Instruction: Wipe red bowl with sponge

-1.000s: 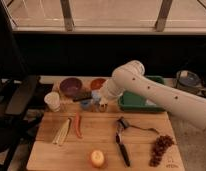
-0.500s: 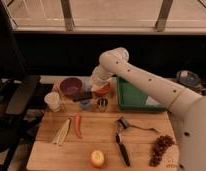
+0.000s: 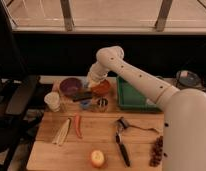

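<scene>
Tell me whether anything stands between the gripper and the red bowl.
Nothing visible does. The gripper is at the rim of the red bowl, beside the purple bowl. The blue cup stands nearer the camera, out of the way.

The robot's arm [image 3: 141,82] is creamy white, smooth and thick. It is made of round tube parts, with a ball-shaped joint at the top. It gets very fat at the lower right of the frame. Its claw [image 3: 94,84] sits at the thin end, just left of the middle.
</scene>
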